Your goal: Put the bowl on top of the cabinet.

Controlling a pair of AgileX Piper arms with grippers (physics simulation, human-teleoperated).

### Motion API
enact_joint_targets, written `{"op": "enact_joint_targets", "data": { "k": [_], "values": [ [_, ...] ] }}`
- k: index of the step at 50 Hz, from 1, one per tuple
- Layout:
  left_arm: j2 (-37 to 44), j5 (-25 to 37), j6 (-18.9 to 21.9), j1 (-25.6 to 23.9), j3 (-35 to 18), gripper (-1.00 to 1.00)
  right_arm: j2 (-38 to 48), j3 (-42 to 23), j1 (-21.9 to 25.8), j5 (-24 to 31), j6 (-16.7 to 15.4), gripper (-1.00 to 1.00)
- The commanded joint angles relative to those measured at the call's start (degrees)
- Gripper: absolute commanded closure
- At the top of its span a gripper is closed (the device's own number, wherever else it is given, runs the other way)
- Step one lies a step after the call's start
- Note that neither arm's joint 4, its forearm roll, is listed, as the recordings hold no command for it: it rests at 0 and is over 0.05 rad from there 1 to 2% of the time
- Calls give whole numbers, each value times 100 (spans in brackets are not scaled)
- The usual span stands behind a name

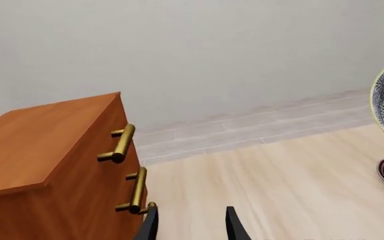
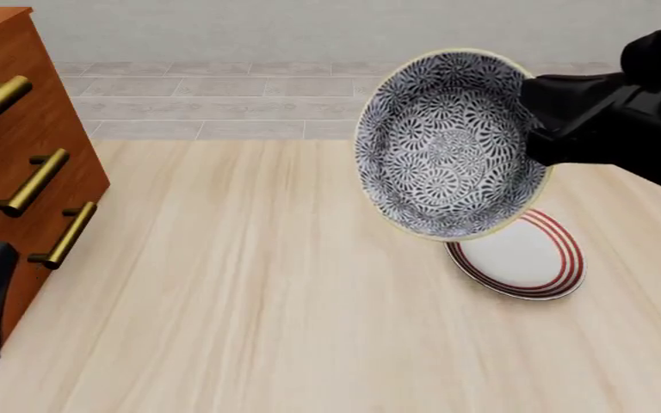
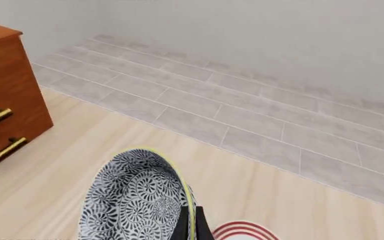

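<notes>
You see bright, even, diffuse light with no glare. A faint, soft shadow lies under the plate [image 2: 522, 258]. All views render sharp.

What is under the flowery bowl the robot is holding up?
The bowl, held tilted by the right gripper, hangs above a red-ringed white plate on the table. The plate's upper edge is covered.
</notes>
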Motion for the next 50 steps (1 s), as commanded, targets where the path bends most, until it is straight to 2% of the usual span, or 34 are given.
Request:
{"op": "enact_joint_targets", "data": {
  "k": [1,7,9,28,31,39,43,50],
  "values": [
    [205,-38,-112,-349,-103,-100,-22,-9,122,-51,-9,100],
    [577,-187,-194,-1005,-333,-100,46,10,158,-106,-37,100],
    [608,-209,-88,-1099,-394,-100,22,-4,146,-82,-38,100],
    [2154,-1187,-218,-1994,-832,-100,-38,18,158,-86,-87,100],
    [2238,-1313,-69,-2047,-849,-100,-19,31,72,-155,-179,100],
    [3070,-1831,-239,-2464,-1086,-100,-8,76,117,-191,-217,100],
    [3362,-1924,-352,-2744,-1196,-100,-12,75,117,-188,-219,100],
    [3520,-1968,-252,-2950,-1353,-100,63,81,111,-240,-211,100]
  ]
}}
